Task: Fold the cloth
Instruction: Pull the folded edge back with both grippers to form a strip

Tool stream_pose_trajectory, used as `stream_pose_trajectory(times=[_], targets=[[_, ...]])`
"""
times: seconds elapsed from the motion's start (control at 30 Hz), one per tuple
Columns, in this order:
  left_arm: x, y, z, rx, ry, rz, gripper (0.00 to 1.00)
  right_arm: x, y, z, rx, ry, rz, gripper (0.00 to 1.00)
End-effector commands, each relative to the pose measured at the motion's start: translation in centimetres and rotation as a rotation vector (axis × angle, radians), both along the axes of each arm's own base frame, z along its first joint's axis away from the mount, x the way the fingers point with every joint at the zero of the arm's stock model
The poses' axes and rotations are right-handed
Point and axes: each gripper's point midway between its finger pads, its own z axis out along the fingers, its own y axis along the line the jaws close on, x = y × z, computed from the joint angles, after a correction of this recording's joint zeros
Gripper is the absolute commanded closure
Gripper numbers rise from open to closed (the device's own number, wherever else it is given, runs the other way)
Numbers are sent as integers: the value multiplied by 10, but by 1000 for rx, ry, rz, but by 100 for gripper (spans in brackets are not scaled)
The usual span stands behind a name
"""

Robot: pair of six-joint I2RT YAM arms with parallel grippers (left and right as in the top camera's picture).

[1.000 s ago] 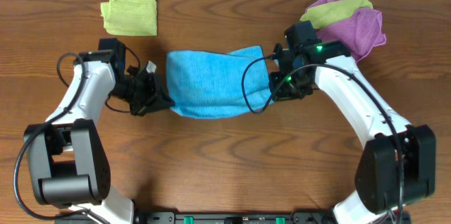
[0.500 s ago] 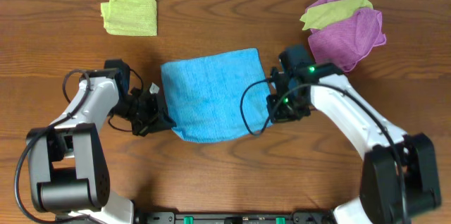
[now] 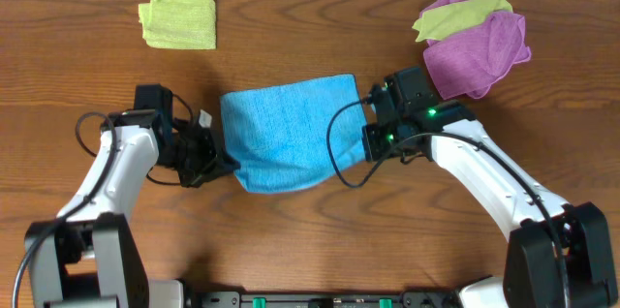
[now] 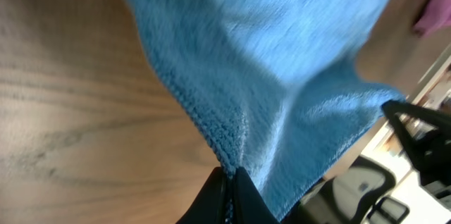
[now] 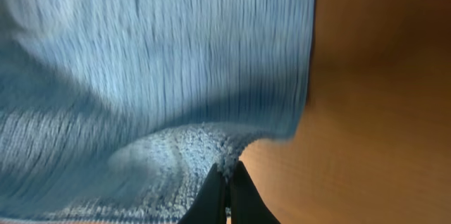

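**Q.** What do the two hands hold?

**A.** Left hand (image 4: pixel 229 184): fingers drawn narrow, nipping the hem at the near left corner of the bright sky-blue, soft, textured cloth (image 3: pixel 291 132). Right hand (image 5: pixel 227 180): equally narrow, closed on the near right corner, where the pile bunches into the pinch.

**Q.** And where does the cloth lie?

**A.** It is spread between the two hands at the middle of the brown wooden table (image 3: pixel 291 240). The far edge runs nearly straight. The near edge bows in a curve from one pinch to the other, which suggests slack there. Whether that edge is clear of the wood cannot be told.

Well apart from it lie a folded yellow-green cloth (image 3: pixel 177 21) at the far left and a heaped purple cloth (image 3: pixel 481 48) at the far right. A second yellow-green piece (image 3: pixel 457 15) is draped over the purple one. None of these touches the blue one.

**Q.** How should it be expected to handle?

**A.** By judgement it is light and limp, with no stiffness of its own, so any unsupported span will droop. The looped texture should seat firmly between the pads rather than slide.

Corners on the hem are the proper holds, taken as a pair. Drawn gently apart, they make the held edge travel straight. A grasp at mid-edge would leave the corners trailing and the fold uneven.
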Motion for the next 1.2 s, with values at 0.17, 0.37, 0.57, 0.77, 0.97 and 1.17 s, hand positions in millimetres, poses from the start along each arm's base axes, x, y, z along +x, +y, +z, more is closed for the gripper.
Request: stream_pose_trajectory(times=[0.17, 0.37, 0.57, 0.77, 0.97, 1.17], targets=[[41, 18, 4, 77, -51, 228, 94, 44, 4, -1, -18, -166, -14, 99], [65, 21, -1, 146, -118, 289, 94, 70, 10, -14, -13, -230, -26, 99], [77, 13, -5, 195, -153, 310, 94, 99, 12, -6, -30, -332, -36, 99], [85, 22, -9, 259, -166, 369, 94, 127, 20, 5, -38, -393, -14, 99], [94, 29, -11, 295, -195, 400, 94, 150, 27, 4, -61, -417, 12, 99], [109, 26, -32, 274, -186, 416, 94, 159, 28, -5, -81, -413, 16, 99]])
